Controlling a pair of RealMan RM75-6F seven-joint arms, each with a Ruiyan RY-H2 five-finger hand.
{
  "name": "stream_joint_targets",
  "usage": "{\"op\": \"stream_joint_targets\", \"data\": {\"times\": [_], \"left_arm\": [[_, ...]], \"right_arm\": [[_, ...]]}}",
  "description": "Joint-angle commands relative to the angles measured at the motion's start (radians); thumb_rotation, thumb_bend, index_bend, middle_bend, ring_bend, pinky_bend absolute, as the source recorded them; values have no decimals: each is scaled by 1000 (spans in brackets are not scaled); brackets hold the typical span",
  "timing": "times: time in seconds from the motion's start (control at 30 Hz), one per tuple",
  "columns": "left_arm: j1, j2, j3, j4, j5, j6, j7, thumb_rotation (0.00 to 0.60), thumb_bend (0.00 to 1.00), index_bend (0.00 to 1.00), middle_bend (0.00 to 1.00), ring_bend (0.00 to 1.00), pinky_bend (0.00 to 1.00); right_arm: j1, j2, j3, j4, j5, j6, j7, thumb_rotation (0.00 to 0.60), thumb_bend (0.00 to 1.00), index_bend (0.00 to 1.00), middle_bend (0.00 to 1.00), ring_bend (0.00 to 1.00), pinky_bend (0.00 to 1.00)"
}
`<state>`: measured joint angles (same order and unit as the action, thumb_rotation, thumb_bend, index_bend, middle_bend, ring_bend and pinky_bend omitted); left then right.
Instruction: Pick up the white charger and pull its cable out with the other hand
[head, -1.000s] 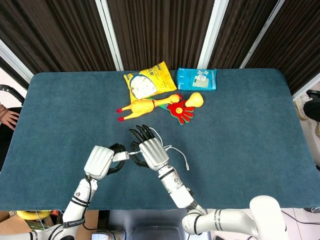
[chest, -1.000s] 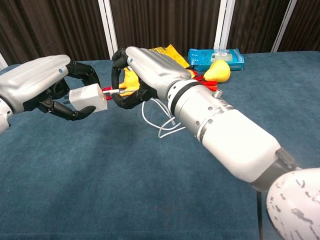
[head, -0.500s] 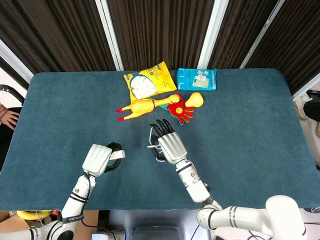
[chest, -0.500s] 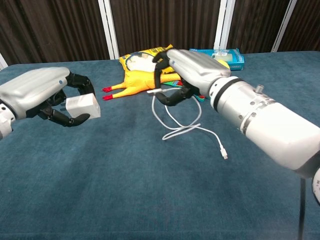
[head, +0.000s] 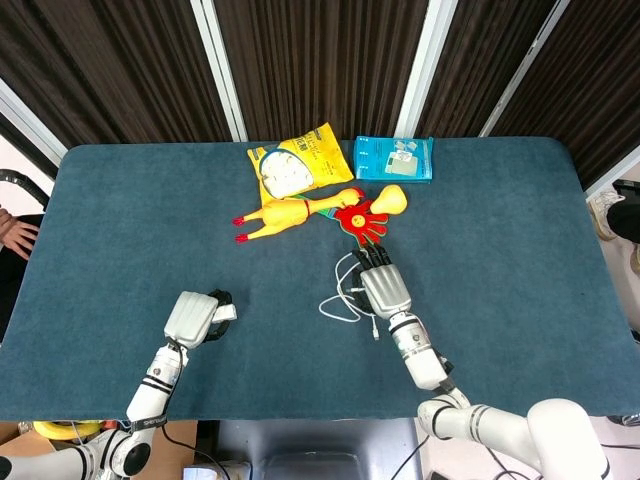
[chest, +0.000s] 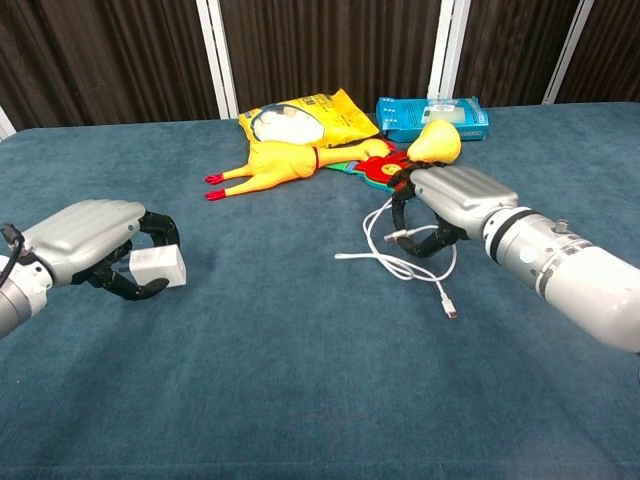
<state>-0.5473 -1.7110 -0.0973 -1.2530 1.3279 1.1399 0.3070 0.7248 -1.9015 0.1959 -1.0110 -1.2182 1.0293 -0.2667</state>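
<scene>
White charger (chest: 158, 268), white cable (chest: 400, 262); silver hands with black fingers (chest: 150, 232). Deep teal table (head: 500, 230). Yellow rubber chicken (head: 285, 213) with red feet, yellow snack bag (head: 300, 163), light blue box (head: 394, 158), red toy hand (head: 362, 221).

Cable (chest: 405, 262) unplugged from charger (chest: 157, 267); hands apart.

Both hands wear smooth, rounded silver-grey shells over the back, and the fingers beneath are black and segmented. The left hand (chest: 95, 245) joins a slim white forearm that carries a dark band near the wrist (with small lettering, too small to read). The right hand (chest: 445, 205) meets a thicker glossy white forearm through a black ring and pale grey collar.
</scene>
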Motion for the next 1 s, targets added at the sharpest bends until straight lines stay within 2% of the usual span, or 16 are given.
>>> {"op": "stream_joint_targets", "data": {"times": [0.03,0.17,0.27,0.4,0.53,0.63,0.73,0.87,1.0], "left_arm": [[-5,8,7,1,9,-15,-18,600,456,444,460,424,600],[-6,37,2,-33,3,-29,-29,600,432,261,275,225,376],[0,69,-7,-83,-19,-36,-25,600,426,164,166,127,284],[22,127,-1,-157,-7,-9,-47,600,434,98,98,68,236],[64,235,13,-261,61,70,-128,600,430,93,75,50,199],[115,344,31,-336,131,157,-251,600,429,92,73,37,168],[181,480,85,-387,208,230,-445,600,428,82,66,19,133],[267,574,151,-332,295,346,-648,600,429,54,42,1,111],[352,549,175,-190,330,477,-764,600,431,42,33,0,60]], "right_arm": [[-7,13,-7,-10,-14,-24,50,600,589,412,191,5,0],[-23,67,-18,-77,-47,-3,69,600,461,110,94,0,0],[-51,121,-36,-154,-59,8,79,600,355,10,38,0,0],[-97,217,-81,-271,-78,31,47,600,263,0,0,0,0],[-167,357,-128,-448,-124,120,14,600,243,0,0,0,0],[-240,491,-176,-597,-149,206,-63,600,243,0,0,0,0],[-337,616,-232,-731,-162,324,-153,600,243,0,0,0,0],[-467,680,-280,-758,-218,500,-128,600,243,0,0,0,0],[-572,684,-294,-682,-225,611,-10,600,241,0,0,0,0]]}}
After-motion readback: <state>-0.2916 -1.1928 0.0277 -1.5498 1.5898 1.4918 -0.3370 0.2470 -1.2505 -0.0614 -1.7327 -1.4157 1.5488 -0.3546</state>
